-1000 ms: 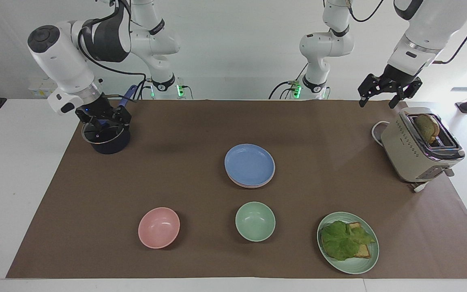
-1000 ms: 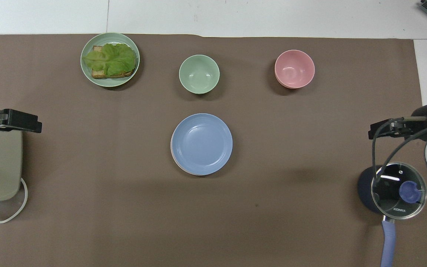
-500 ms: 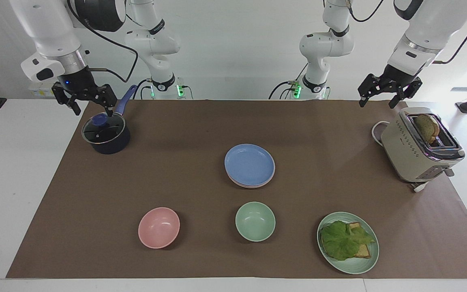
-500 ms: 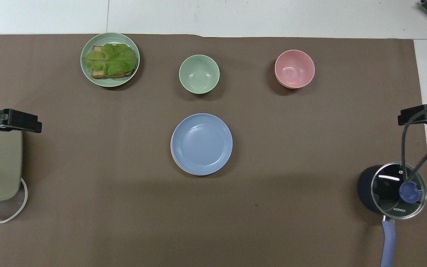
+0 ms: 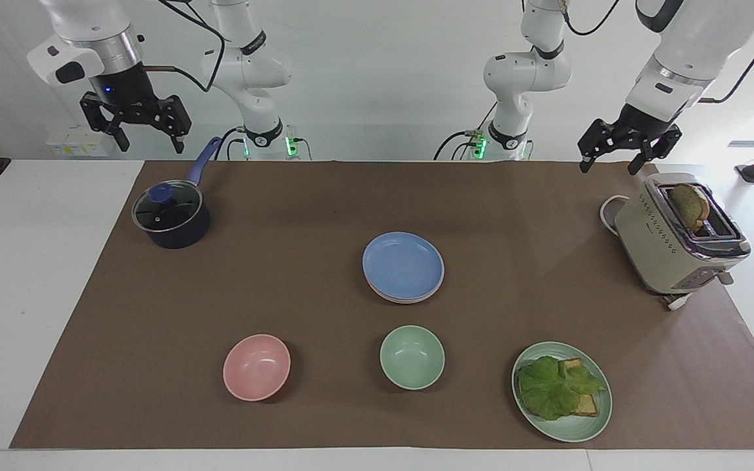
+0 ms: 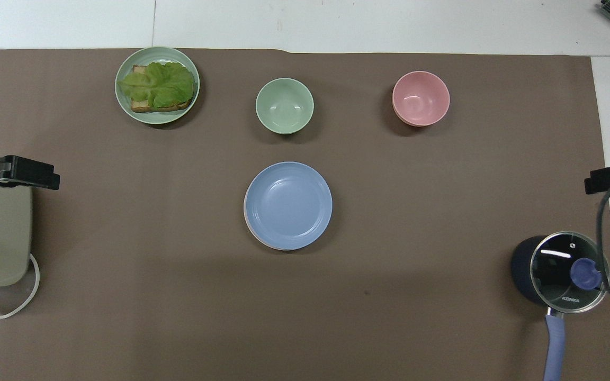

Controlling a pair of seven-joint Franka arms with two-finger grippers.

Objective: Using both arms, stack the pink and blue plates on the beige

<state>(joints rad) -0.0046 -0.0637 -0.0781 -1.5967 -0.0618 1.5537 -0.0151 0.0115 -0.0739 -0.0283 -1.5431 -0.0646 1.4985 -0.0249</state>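
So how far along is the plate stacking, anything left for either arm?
It looks finished: the blue plate tops the stack mid-table, with a pink plate edge showing beneath. The beige plate cannot be made out under them. Nothing is in hand: the left gripper is open above the toaster, and the right gripper is open, raised above the lidded pot. Nothing appears left.

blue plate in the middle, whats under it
The blue plate tops a stack. A thin pink rim shows beneath it on the side away from the robots. Anything lower, beige included, is covered.
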